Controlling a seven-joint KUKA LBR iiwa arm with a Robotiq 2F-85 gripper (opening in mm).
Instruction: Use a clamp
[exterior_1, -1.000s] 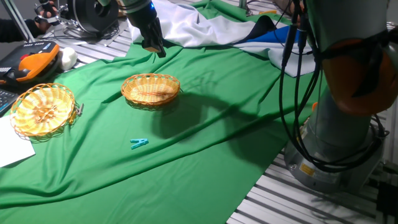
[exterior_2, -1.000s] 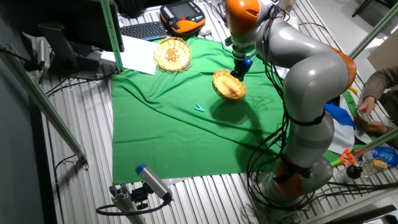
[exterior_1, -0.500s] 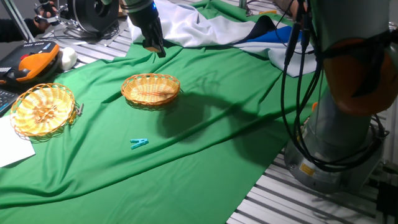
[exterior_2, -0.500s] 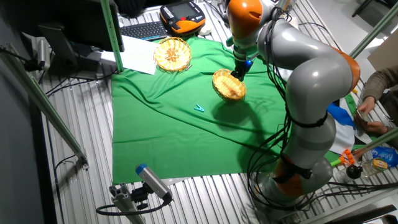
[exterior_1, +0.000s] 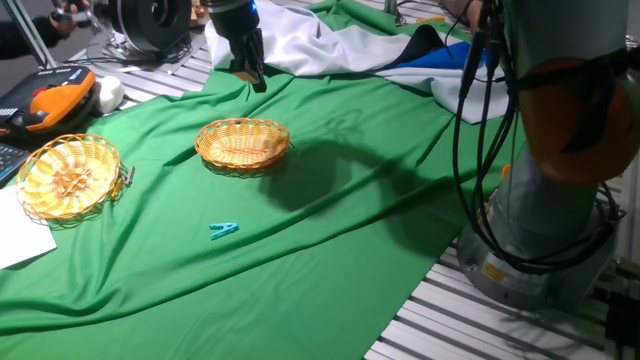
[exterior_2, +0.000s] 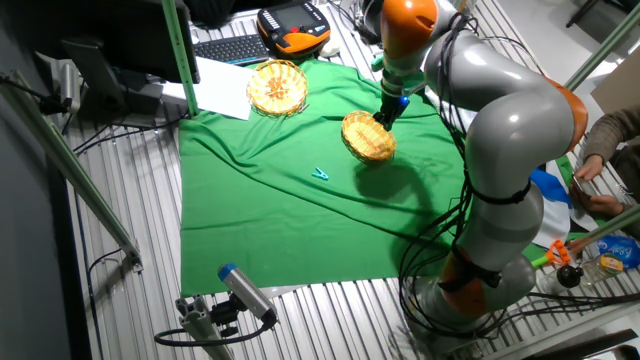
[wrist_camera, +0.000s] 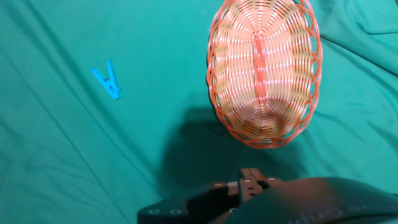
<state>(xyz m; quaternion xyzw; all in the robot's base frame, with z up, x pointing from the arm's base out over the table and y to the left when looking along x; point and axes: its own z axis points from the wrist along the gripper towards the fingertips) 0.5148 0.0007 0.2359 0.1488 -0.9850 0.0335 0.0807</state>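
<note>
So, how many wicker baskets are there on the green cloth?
2. One basket lies near the cloth's middle, below the gripper; the other basket lies at the cloth's edge beside the paper. None looks hidden.

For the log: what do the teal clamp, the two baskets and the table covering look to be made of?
Clamp: probably plastic, judging by its uniform bright teal colour and thin moulded prongs. Nearer basket and far basket: woven wicker or rattan, with visible tan strands and a looped rim. Covering: green fabric, matte, lying in soft folds and wrinkles.
</note>
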